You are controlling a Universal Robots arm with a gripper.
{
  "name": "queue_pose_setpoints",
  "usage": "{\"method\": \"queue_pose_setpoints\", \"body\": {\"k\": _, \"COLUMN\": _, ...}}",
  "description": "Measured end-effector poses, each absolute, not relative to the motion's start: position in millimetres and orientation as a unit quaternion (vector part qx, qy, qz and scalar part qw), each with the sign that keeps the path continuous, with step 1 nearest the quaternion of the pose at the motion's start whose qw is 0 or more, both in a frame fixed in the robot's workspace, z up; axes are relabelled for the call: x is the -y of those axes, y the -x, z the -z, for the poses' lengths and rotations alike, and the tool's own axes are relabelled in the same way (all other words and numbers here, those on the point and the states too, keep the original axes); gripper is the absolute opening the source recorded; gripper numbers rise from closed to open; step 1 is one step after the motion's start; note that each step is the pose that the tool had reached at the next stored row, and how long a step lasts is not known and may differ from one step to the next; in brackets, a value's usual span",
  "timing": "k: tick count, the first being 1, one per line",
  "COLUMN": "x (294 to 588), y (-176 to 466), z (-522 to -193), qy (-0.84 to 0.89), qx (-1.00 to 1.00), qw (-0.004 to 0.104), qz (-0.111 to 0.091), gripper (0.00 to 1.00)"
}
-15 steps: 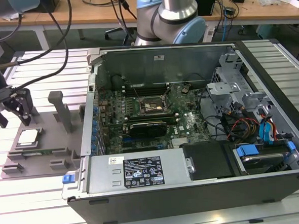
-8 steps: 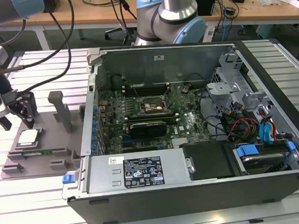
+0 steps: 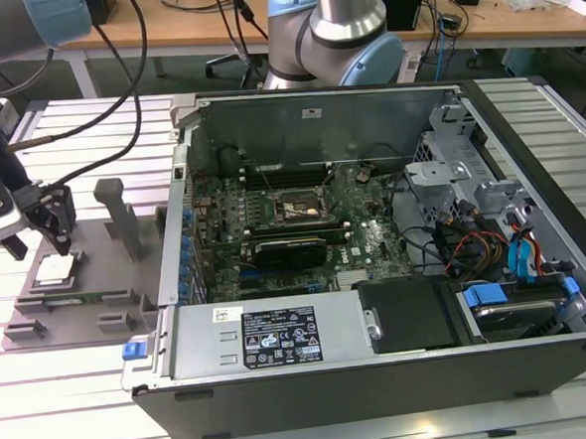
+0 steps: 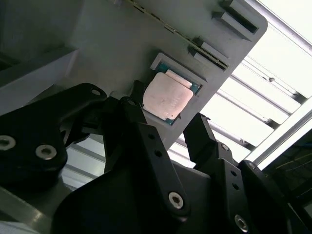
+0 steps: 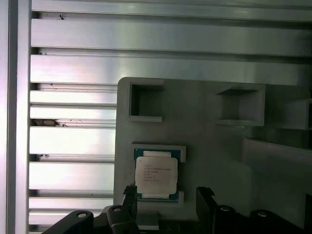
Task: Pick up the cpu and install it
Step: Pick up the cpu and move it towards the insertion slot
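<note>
A: State of the tool (image 3: 38,241)?
B: Partly open, empty, poised over the cpu (image 3: 56,271). It lies flat in a pocket of the tray (image 3: 103,291), exterior view's left, presumably to keep it square for gripping.
A: And the socket (image 3: 290,210)?
B: In the open case (image 3: 381,358), well apart rightward.
</note>
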State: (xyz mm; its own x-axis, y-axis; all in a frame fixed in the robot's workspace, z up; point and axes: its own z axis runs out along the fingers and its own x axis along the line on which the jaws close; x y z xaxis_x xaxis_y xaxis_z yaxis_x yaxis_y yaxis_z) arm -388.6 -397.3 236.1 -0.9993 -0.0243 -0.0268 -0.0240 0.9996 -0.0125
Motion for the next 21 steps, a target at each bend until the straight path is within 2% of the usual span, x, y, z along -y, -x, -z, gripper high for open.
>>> {"method": "queue_pose_setpoints", "body": {"k": 21, "x": 397.3, "y": 389.9, "z": -225.9, "qy": 0.012, "qx": -1.0, "qw": 0.013, "qz": 0.006, "gripper": 0.6}}
